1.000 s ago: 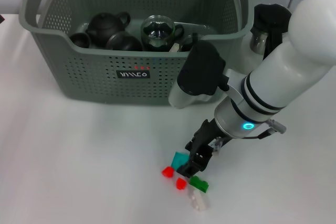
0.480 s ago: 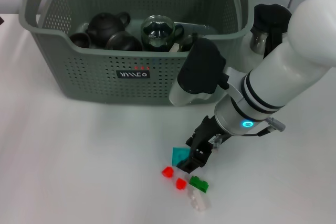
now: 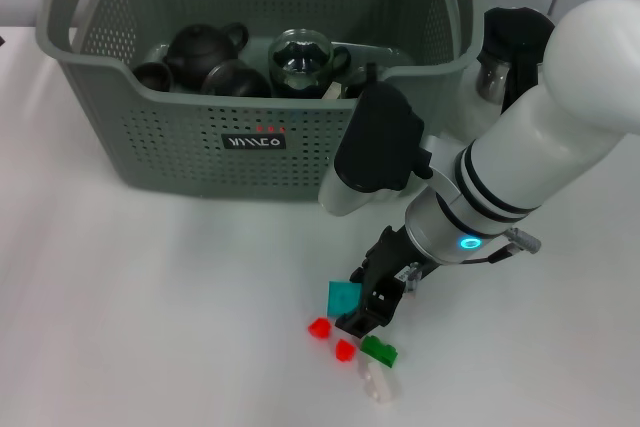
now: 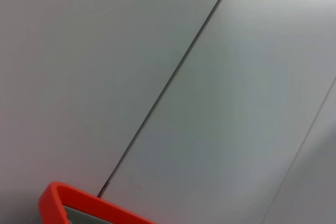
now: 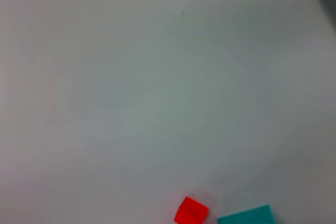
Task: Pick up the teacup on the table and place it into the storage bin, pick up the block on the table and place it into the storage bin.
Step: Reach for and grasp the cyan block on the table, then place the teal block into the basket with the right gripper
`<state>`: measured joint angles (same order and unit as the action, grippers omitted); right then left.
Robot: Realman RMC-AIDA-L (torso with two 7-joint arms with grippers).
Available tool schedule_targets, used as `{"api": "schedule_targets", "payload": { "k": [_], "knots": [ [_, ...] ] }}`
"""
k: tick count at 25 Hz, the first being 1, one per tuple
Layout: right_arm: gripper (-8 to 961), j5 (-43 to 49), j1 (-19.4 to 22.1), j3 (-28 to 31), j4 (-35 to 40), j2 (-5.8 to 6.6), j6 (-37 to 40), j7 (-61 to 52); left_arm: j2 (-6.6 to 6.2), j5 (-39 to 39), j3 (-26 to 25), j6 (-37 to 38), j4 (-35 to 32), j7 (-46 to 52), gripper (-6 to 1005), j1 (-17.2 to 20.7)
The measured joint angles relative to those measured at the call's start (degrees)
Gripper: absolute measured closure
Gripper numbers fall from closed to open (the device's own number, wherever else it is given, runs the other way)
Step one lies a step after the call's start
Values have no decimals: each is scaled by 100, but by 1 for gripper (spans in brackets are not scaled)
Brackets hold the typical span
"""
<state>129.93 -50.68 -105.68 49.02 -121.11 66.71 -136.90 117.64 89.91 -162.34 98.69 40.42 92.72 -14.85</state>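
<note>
Several small blocks lie on the white table in the head view: a teal block [image 3: 342, 297], two red blocks [image 3: 319, 327] [image 3: 345, 349], a green block [image 3: 379, 351] and a whitish block [image 3: 377, 383]. My right gripper [image 3: 362, 319] hangs low over them, right beside the teal block. The right wrist view shows the teal block [image 5: 245, 216] and a red block [image 5: 190, 211]. The grey-green storage bin [image 3: 190, 162] stands at the back and holds a dark teapot [image 3: 203, 47], dark cups and a glass pot. No teacup shows on the table. My left arm is out of the head view.
A glass pitcher with a black lid [image 3: 505, 52] stands right of the bin, behind my right arm. The left wrist view shows a wall and an orange clip [image 4: 58, 192]. White table [image 3: 150, 307] stretches to the left of the blocks.
My right gripper has hardly moved. More of the teal block shows now, and it sits a little farther back than before.
</note>
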Motion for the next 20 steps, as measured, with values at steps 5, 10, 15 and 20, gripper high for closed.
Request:
{"api": "schedule_targets", "payload": {
  "k": [5,10,15,20],
  "knots": [
    [312,-1,3,1,3,0,-9,2,-3,-4,0,0,-19,0,78,0],
    [313,-3,10,4,8,0,24,10,-13,-8,0,0,-70,0,79,-7],
    [510,-11,34,12,105,5,43,34,-14,-8,0,1,-70,0,79,-14],
    [530,-9,240,275,651,50,416,37,-14,-9,1,1,-77,0,78,-10]
  ]
}}
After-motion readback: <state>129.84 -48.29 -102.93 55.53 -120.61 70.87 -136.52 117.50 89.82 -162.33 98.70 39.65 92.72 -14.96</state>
